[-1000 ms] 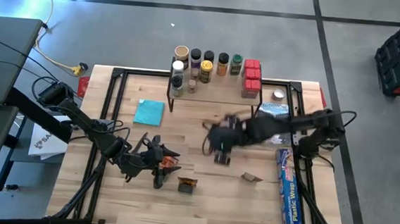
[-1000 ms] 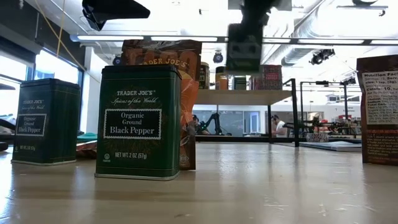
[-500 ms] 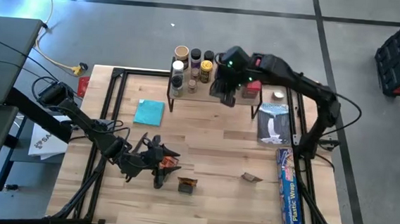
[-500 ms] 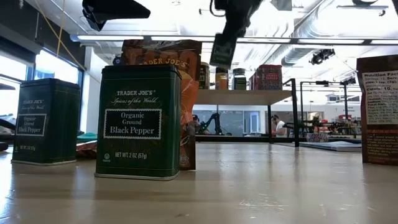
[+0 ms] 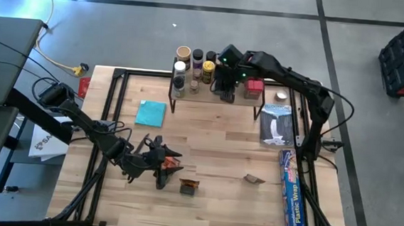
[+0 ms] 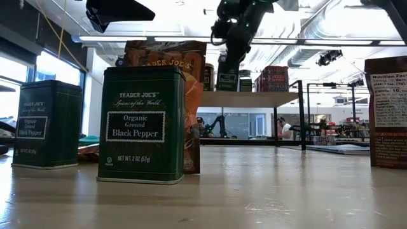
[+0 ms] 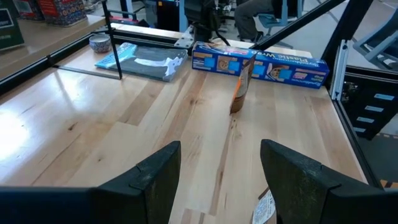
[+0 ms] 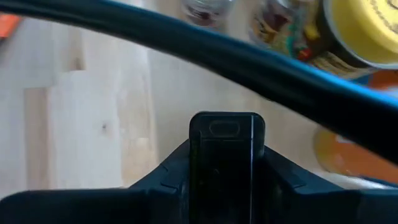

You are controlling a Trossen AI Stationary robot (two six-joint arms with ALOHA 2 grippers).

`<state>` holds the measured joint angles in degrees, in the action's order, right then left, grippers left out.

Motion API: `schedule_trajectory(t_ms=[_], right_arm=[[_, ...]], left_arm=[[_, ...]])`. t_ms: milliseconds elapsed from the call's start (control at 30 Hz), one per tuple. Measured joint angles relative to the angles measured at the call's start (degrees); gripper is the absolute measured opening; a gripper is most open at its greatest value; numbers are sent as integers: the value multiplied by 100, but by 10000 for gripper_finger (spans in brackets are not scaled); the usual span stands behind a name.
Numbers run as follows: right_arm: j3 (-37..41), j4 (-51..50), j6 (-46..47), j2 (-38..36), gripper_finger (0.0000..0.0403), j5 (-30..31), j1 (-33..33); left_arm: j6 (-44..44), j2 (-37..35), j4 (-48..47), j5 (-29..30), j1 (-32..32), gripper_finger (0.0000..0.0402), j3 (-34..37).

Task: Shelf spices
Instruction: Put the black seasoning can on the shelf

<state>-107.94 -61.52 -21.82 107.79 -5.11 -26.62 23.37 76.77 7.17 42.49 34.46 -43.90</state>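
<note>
Dark rectangular spice tin [image 8: 226, 165] sits clamped in the right gripper [image 5: 227, 86] above the light wooden shelf [image 5: 217, 94]. Left gripper [image 7: 217, 180] waits near the table's left front, fingers apart, empty.

Two pepper tins [image 6: 140, 124], two red boxes [image 5: 254, 84], one blue wrap box [image 5: 290, 192]

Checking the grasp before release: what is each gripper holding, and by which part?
Right gripper: a dark tin, gripped across its sides, over the shelf. Left gripper: nothing.

The shelf [image 5: 217, 94] is crowded: jars [image 5: 191, 69] at its left, red boxes [image 5: 254, 77] at its right, the right gripper [image 5: 226, 93] holding a dark tin [image 6: 227, 77] between them. Mid-table is bare wood; two tins [image 6: 141, 124] stand near left.
</note>
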Motion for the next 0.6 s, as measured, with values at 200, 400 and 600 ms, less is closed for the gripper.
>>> schedule_trajectory(t_ms=[200,400,600], right_arm=[[0,57,5,35,149,353,-40],[0,351,-363,35,157,359,-40],[0,576,-443,35,159,667,-40]], left_arm=[[2,0,0,-10,0,215,0],[3,0,-3,-14,0,215,0],[3,0,-2,-15,0,215,0]])
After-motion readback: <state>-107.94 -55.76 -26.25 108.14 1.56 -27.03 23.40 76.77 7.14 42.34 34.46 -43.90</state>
